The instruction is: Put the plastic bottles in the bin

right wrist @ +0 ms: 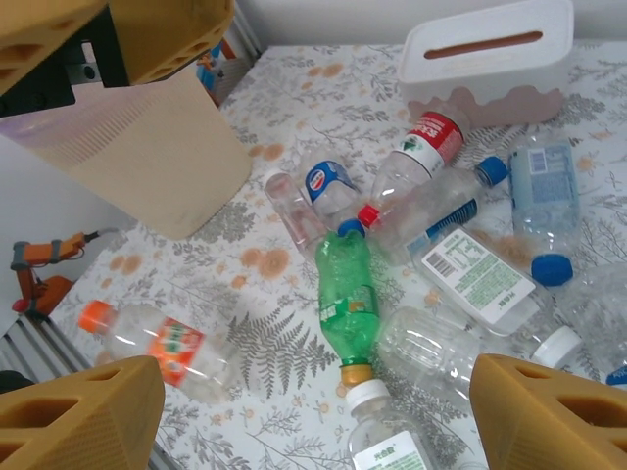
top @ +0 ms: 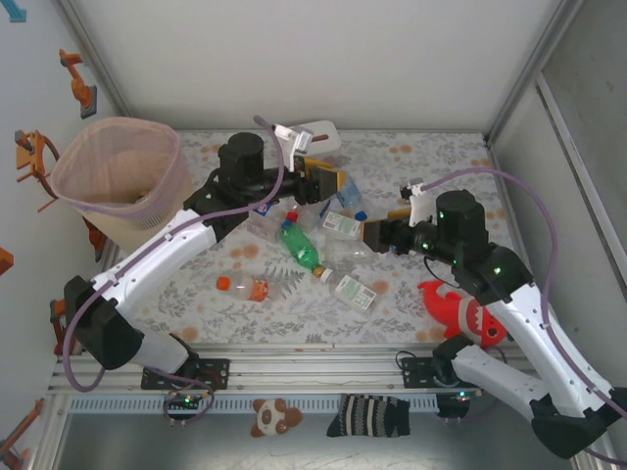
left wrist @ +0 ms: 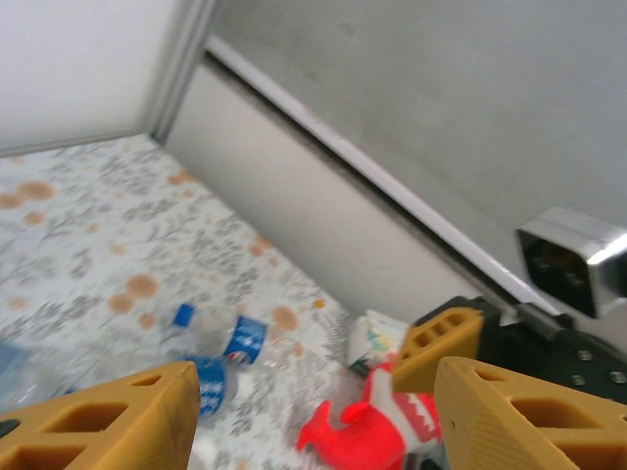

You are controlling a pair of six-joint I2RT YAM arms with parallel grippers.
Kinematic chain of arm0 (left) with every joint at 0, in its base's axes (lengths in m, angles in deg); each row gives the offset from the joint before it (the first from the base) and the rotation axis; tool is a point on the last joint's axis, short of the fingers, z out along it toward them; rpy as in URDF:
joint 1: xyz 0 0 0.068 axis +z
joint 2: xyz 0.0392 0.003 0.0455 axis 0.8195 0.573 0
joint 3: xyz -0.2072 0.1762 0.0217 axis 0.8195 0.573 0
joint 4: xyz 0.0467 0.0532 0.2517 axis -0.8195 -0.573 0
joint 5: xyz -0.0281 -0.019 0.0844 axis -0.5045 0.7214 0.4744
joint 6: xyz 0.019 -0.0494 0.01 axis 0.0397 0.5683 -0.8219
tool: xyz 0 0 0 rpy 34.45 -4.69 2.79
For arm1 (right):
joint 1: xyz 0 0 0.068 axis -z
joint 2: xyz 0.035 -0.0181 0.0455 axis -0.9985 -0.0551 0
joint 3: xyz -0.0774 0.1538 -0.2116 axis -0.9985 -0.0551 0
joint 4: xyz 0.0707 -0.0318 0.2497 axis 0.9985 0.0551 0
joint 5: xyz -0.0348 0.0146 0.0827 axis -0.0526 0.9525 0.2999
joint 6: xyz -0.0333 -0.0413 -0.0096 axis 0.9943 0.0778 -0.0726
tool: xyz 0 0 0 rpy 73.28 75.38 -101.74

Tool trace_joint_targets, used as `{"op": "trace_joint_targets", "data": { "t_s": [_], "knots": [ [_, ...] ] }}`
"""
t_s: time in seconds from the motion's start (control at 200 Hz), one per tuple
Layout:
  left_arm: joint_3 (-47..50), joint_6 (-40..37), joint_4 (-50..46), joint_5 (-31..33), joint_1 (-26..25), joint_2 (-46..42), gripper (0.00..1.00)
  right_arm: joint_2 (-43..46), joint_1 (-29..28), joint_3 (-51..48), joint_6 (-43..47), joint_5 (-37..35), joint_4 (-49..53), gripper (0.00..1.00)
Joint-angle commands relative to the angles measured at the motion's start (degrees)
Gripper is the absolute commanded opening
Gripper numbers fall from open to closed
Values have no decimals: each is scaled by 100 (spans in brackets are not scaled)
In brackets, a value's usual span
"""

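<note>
Several plastic bottles lie loose mid-table: a green one (top: pixel 301 247) (right wrist: pixel 348 299), an orange-labelled one (top: pixel 250 286) (right wrist: pixel 162 343), a red-labelled one (right wrist: pixel 419 149) and clear white-labelled ones (top: pixel 355 292) (right wrist: pixel 477 277). The pinkish latticed bin (top: pixel 120 176) (right wrist: pixel 127 147) stands at the far left. My left gripper (top: pixel 328 181) (left wrist: pixel 313 421) hovers open and empty above the far end of the pile, with blue-labelled bottles (left wrist: pixel 223 345) below it. My right gripper (top: pixel 382 225) (right wrist: pixel 313 416) is open and empty over the pile's right side, to the right of the green bottle's orange cap.
A white tissue box (top: pixel 318 137) (right wrist: pixel 490 49) sits behind the bottles. The red plush shark (top: pixel 460 313) (left wrist: pixel 377 426) lies at the near right beside the right arm. Enclosure walls close in the far and right sides.
</note>
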Motion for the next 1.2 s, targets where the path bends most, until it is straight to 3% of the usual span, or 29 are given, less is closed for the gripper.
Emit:
{"op": "trace_joint_targets", "data": {
  "t_s": [0.0, 0.265, 0.36, 0.466, 0.676, 0.771, 0.971, 1.197],
  "knots": [
    [148, -186, -705, 644, 78, -321, 64, 10, 11, -10, 59, -73, -18, 80],
    [472, 159, -2004, 1839, 175, -760, 64, -32, 10, -38, 63, -107, -11, 79],
    [567, 605, -2670, 2680, 240, -1017, 65, -58, 12, -35, 69, -99, -24, 78],
    [914, 1203, -2892, 3284, 285, -1423, 76, -76, 10, -58, 64, -90, -50, 78],
    [1137, 2354, -4290, 4311, 481, -1825, 71, -168, 13, -61, 66, -29, -99, 78],
    [1154, 2881, -5008, 4511, 588, -1909, 66, -199, 6, -57, 70, 4, -98, 78],
    [1522, 4064, -5820, 4594, 595, -2189, 68, -238, 11, -113, 50, 16, -163, 77],
    [2175, 5144, -5925, 4144, 595, -2317, 70, -261, 11, -114, 54, 24, -163, 77]
  ]
}}
